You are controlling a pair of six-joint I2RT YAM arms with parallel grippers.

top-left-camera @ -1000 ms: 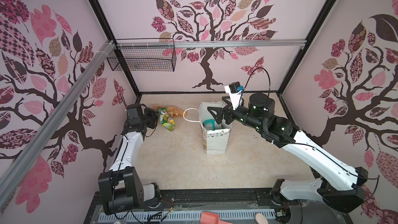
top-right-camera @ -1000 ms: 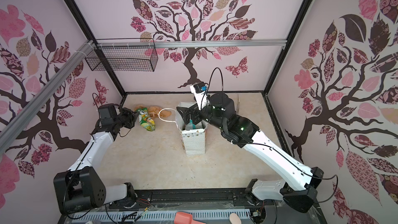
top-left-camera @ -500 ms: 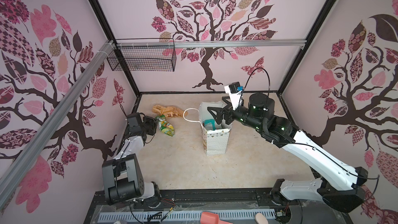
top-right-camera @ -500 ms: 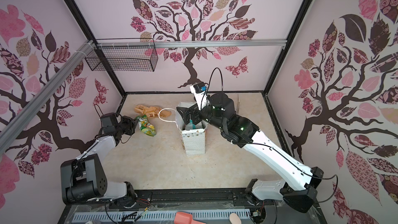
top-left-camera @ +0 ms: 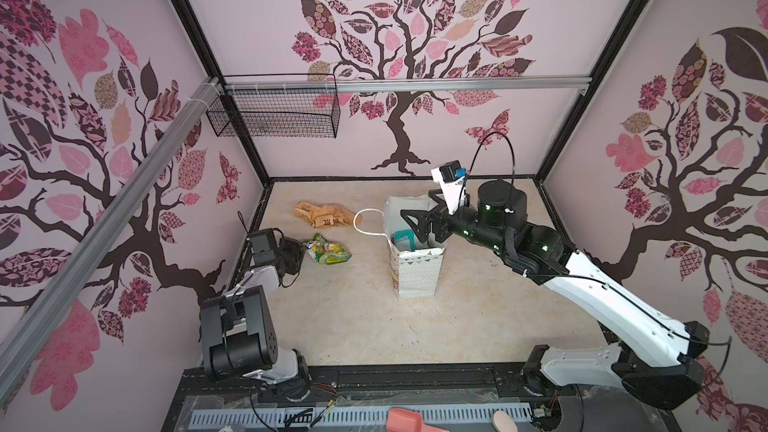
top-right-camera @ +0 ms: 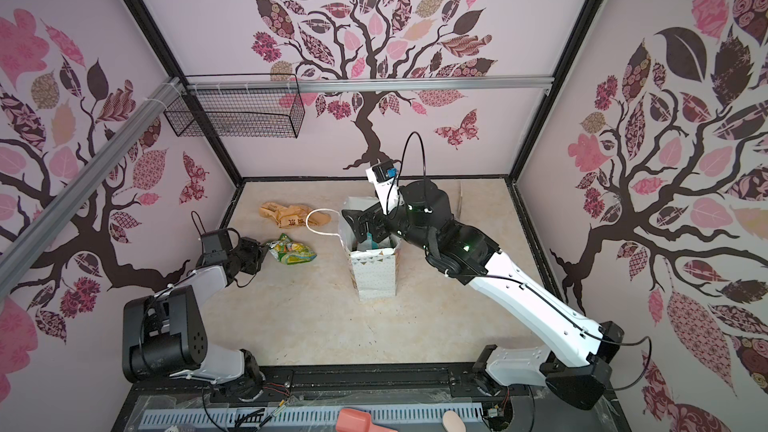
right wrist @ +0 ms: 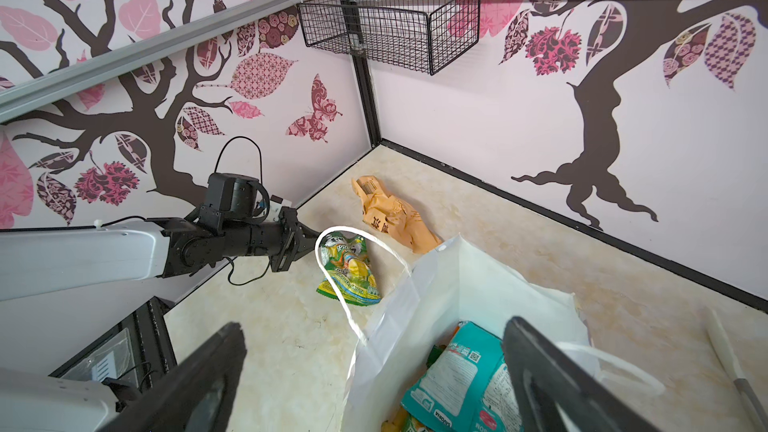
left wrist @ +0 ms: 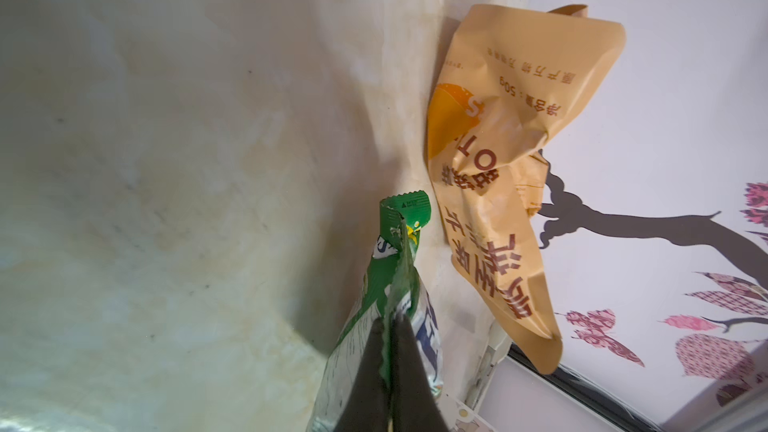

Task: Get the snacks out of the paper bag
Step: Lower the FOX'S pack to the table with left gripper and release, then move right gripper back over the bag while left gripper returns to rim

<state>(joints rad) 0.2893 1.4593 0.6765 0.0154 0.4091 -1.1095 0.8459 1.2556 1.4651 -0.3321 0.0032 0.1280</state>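
Note:
The white paper bag (top-left-camera: 415, 280) (top-right-camera: 376, 280) stands upright mid-floor, and a teal snack (right wrist: 457, 371) (top-left-camera: 402, 238) shows inside it with more packets beneath. My right gripper (right wrist: 374, 384) (top-left-camera: 417, 222) hovers open at the bag's mouth, one finger over the inside and one outside its left wall. Left of the bag, my left gripper (left wrist: 388, 322) (top-left-camera: 300, 249) is shut on the edge of a green-and-yellow snack (left wrist: 386, 276) (top-left-camera: 330, 252) (right wrist: 351, 272) that rests on the floor. A tan-orange snack (top-left-camera: 322, 216) (left wrist: 498, 184) lies behind it near the back wall.
A rope handle (top-left-camera: 361, 222) of the bag loops out toward the two loose packets. A black wire basket (top-left-camera: 274, 114) hangs high in the back left corner. The left wall stands close behind my left arm. A pink scoop (top-left-camera: 409, 423) lies beyond the front rail.
My left gripper has come down toward the floor with the green-and-yellow snack, leaving the tan-orange packet behind. The right arm has stayed over the bag.

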